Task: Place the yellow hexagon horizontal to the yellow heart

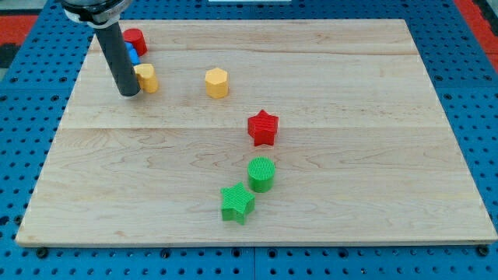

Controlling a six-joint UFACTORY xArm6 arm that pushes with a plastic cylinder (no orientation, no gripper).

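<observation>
Hexagon of plain yellow, with no lettering I can read, sits on the table toward the view's top, left of centre. Yellow heart lies to its left at nearly the same height, touching my tip, which stands at the heart's left side. Red cylinder and a blue block crowd behind. Red star, green cylinder and green star trail toward the view's bottom. No end effector is fitted, only a rod.
</observation>
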